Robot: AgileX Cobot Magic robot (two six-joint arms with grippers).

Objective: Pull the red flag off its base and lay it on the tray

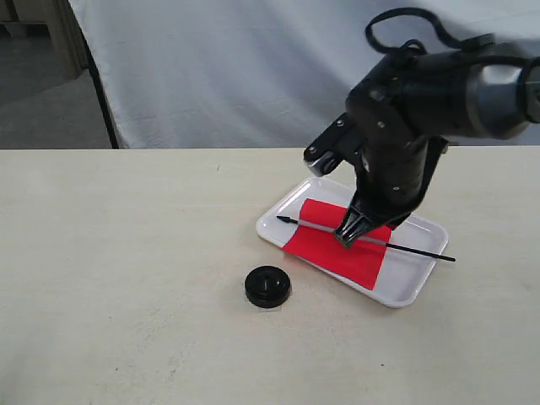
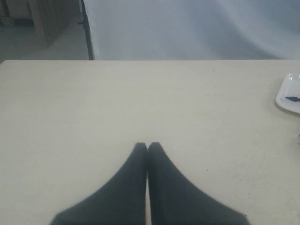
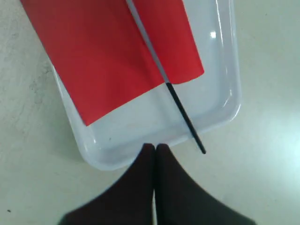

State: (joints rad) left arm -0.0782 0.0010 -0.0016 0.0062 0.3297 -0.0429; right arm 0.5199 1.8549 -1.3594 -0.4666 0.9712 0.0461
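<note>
The red flag lies flat in the white tray, its thin pole running across the cloth and sticking out past the tray's right rim. In the right wrist view the red flag covers part of the tray and the black pole end overhangs the rim. My right gripper hovers over the flag, shut and empty. The round black base sits on the table in front of the tray, apart from it. My left gripper is shut on nothing above bare table; it does not show in the exterior view.
A pale wooden table carries everything. A white cloth backdrop hangs behind its far edge. A corner of the tray with the pole's black tip shows at the edge of the left wrist view.
</note>
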